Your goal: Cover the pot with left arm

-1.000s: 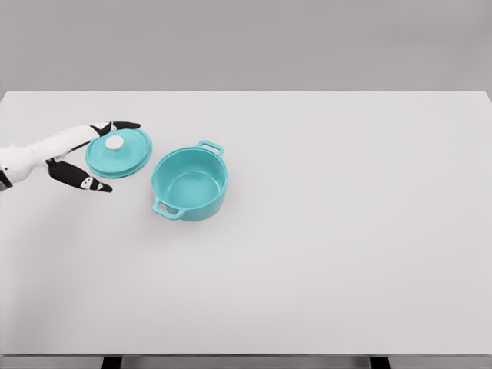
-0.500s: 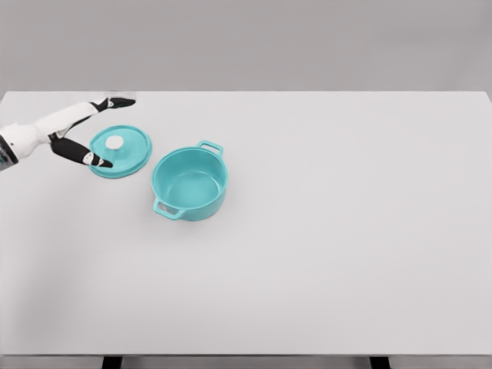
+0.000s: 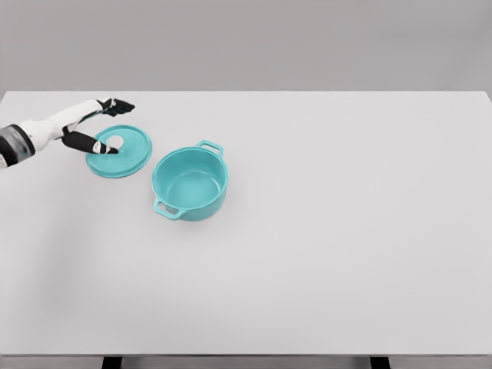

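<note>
Bright even light, soft shadows, slight blur

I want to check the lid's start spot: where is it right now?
In the head view the lid lies flat on the table at the left, just up-left of the open pot, with the left hand over its left edge.

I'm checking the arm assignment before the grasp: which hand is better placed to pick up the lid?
Left. The left hand is already at the teal lid, fingers spread, thumb tip by the white knob. The lid lies left of the open pot. The right arm is not in view.
</note>
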Controlling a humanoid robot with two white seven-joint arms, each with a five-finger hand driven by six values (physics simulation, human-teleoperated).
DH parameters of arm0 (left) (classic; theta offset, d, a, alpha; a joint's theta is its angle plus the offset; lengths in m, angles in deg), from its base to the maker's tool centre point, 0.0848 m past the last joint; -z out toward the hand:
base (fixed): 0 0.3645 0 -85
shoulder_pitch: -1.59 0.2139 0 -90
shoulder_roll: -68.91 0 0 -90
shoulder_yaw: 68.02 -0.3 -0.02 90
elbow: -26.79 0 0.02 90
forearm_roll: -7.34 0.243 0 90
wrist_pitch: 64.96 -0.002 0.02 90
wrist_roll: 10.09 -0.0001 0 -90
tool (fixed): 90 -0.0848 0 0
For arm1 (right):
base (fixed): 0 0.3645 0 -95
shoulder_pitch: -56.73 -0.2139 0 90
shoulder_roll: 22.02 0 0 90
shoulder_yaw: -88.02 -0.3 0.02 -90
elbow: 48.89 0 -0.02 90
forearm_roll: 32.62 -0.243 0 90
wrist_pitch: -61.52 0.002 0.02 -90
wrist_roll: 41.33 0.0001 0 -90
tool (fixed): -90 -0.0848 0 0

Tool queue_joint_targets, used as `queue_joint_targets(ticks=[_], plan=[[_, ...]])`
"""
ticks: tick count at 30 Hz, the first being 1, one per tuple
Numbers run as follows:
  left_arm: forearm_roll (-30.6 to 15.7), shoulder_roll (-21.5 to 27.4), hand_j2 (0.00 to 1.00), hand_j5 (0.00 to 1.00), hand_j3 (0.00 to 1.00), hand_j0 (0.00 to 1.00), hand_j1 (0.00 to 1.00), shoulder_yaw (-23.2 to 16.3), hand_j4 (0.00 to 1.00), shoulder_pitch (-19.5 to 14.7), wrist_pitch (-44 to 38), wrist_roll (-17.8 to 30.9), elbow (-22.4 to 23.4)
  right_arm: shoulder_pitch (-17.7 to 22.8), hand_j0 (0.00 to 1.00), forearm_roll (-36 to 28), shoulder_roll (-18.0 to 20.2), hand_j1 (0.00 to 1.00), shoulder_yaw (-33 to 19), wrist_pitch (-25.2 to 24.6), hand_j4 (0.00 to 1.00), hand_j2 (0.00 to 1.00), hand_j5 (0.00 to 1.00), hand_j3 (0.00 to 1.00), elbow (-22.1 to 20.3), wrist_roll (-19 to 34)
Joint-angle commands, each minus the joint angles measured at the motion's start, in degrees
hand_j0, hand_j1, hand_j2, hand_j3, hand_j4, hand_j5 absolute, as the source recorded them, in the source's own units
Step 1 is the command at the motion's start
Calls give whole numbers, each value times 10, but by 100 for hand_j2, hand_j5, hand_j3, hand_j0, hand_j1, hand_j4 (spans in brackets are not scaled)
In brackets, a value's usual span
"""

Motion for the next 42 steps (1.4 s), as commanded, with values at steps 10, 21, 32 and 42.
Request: queue_joint_targets(ticks=[10,21,32,42], plan=[[-2,-11,85,85,85,85,85,0,85,0,-13,0,26,0,100,0,0,100,0,0,100,100,100,100,0,0],[2,-9,85,85,85,85,85,1,85,0,-22,0,39,0,100,0,0,100,0,0,100,100,100,100,-1,0],[3,-15,83,83,83,83,83,1,83,-1,-42,0,50,0,100,0,0,100,0,0,100,100,100,100,0,0],[2,-16,39,39,39,39,39,1,39,-1,-36,-5,46,0,100,0,0,100,0,0,100,100,100,100,0,0]])
